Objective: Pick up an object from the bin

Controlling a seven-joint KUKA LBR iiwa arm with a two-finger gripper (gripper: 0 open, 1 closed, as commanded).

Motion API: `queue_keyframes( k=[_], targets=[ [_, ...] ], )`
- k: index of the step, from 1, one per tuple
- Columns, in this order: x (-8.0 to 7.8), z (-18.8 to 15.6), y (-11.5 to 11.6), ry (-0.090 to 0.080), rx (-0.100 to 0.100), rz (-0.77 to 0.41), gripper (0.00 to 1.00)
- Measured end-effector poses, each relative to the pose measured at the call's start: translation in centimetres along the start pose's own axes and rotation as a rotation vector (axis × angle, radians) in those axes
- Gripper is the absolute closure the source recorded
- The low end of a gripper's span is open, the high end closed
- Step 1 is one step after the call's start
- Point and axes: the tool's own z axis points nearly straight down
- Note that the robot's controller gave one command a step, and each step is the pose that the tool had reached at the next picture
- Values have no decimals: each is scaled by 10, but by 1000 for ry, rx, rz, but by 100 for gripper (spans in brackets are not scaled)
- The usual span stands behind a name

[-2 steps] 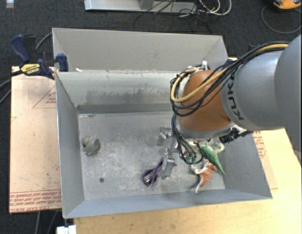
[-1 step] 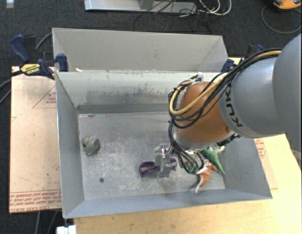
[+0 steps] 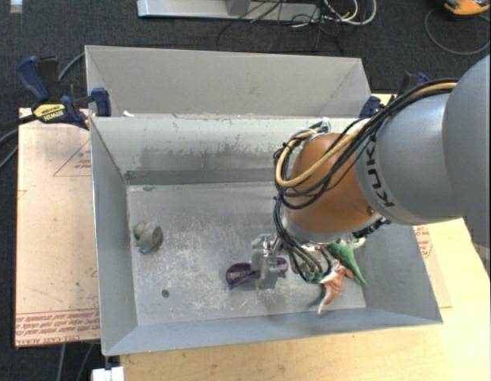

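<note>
My gripper (image 3: 266,272) reaches down to the bin floor near the front middle, its metal fingers over the middle of a small purple ring-shaped thing (image 3: 241,274) that shows on both sides of them. Whether the fingers close on the purple thing is hidden. A green and orange toy-like thing (image 3: 340,270) with white parts lies to the gripper's right, partly under the arm's orange cover. Far off at the left of the floor rests a small grey lump (image 3: 147,236).
The arm with its orange cover and looped cables hangs over the right half of the bin, hiding the floor beneath. The bin's sloped walls rise on all sides.
</note>
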Motion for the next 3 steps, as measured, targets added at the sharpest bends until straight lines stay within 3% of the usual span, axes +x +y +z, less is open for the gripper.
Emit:
queue_keyframes(
  k=[1,2,3],
  targets=[
    [-13,-78,-8,-8,0,-7,100],
    [-8,-170,8,-11,-1,-34,100],
    [-32,-304,-41,-13,-1,3,100]
  ],
)
